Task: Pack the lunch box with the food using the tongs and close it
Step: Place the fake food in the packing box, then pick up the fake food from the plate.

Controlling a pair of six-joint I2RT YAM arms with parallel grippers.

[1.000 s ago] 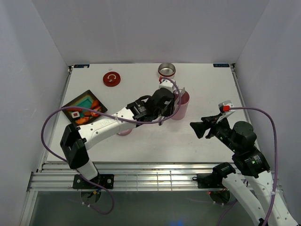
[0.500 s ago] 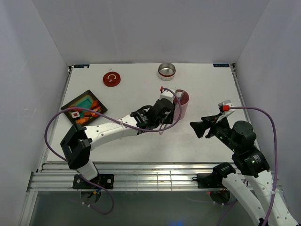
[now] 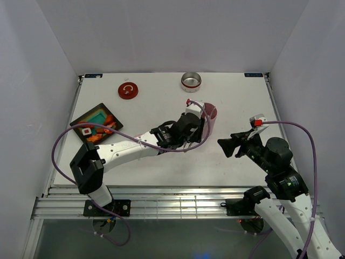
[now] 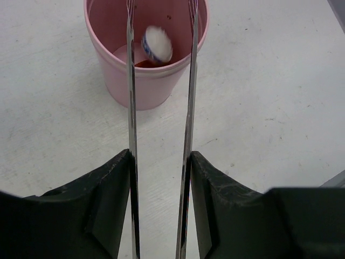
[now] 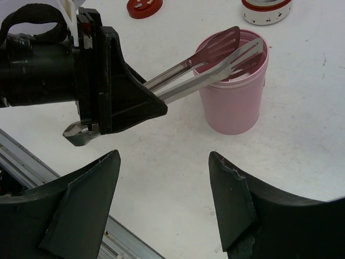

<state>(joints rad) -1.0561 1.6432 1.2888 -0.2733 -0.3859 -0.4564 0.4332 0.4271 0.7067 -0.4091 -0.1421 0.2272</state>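
My left gripper (image 4: pixel 160 162) is half open and opening on the tongs (image 4: pixel 131 108), with both slim silvery arms between its black fingers. The tong tips reach over the mouth of the pink round lunch box (image 4: pixel 141 81). A blurred white ball (image 4: pixel 156 43) sits inside that mouth between the tips, touching neither arm. From above, the left gripper (image 3: pixel 193 125) is just left of the pink lunch box (image 3: pixel 210 120). Orange and red food (image 3: pixel 101 133) and a white square piece (image 3: pixel 86 130) lie on the black tray (image 3: pixel 110 116). My right gripper (image 3: pixel 225 147) stands open and empty, right of the box.
A red lid (image 3: pixel 128 90) lies at the back left. A silver ring-shaped container (image 3: pixel 191 81) stands at the back centre. In the right wrist view the tongs (image 5: pixel 215 62) slant into the pink lunch box (image 5: pixel 237 102). White walls close in three sides.
The left arm has lowered and drawn back a little to the cup's left. The tong arms have spread slightly, and the white ball now sits free between them. The right arm is still.
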